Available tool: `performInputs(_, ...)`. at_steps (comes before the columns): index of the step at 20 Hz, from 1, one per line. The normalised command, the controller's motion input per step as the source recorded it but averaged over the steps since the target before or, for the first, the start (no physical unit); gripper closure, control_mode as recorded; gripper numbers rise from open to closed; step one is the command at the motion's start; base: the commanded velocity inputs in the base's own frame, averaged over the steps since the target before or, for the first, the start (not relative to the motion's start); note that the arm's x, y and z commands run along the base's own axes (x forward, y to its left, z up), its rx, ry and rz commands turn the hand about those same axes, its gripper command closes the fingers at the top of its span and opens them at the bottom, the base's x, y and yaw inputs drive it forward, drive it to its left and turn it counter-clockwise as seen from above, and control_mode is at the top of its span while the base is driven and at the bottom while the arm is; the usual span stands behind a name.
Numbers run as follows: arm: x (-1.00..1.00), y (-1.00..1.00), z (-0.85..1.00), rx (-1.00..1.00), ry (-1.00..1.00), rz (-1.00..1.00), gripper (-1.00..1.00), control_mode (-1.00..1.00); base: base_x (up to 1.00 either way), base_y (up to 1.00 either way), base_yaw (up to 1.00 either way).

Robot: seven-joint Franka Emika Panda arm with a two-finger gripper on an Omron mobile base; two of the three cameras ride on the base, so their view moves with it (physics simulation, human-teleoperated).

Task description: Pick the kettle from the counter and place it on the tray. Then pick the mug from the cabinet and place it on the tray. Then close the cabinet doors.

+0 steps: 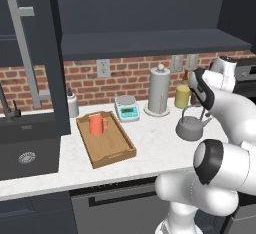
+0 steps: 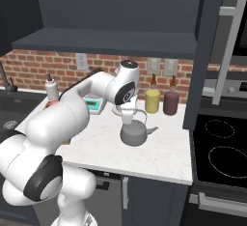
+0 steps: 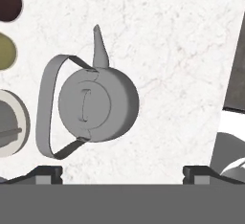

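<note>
The dark grey kettle [image 1: 191, 127] [image 2: 134, 132] [image 3: 95, 106] stands on the white counter [image 1: 150, 150], right of the wooden tray [image 1: 112, 153]. An orange-red mug [image 1: 97, 124] stands upright on the tray. My gripper [image 2: 128, 118] [image 3: 122, 173] hangs open just above the kettle, a little off its arched handle and holding nothing. Overhead, the cabinet [image 1: 150, 40] is open. Its left door [image 1: 52, 53] and right door [image 2: 210, 46] swing out toward me.
Along the brick wall stand a grey paper-towel cylinder [image 1: 159, 90], a kitchen scale [image 1: 127, 108], a yellow jar [image 1: 182, 96], a maroon jar [image 2: 170, 102] and a small bottle [image 1: 73, 104]. A dark sink [image 1: 25, 148] lies left and a stovetop [image 2: 222, 148] right.
</note>
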Motion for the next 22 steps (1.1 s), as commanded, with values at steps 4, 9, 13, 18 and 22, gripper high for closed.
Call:
performInputs(4, 0.10, 0.00, -0.05, 0.00, 0.00, 0.00, -1.00, -1.00, 0.00, 0.00, 0.00)
performInputs(9, 0.16, 0.00, 0.00, 0.00, 0.00, 0.00, -1.00, -1.00, 0.00, 0.00, 0.00)
performInputs(13, 0.22, 0.00, 0.00, 0.00, 0.00, 0.00, -1.00, -1.00, 0.00, 0.00, 0.00)
performInputs(18, 0.12, 0.00, -0.02, 0.00, 0.00, 0.00, -1.00, -1.00, 0.00, 0.00, 0.00)
performInputs(22, 0.00, 0.00, -0.10, 0.00, 0.00, 0.00, -1.00, -1.00, 0.00, 0.00, 0.00)
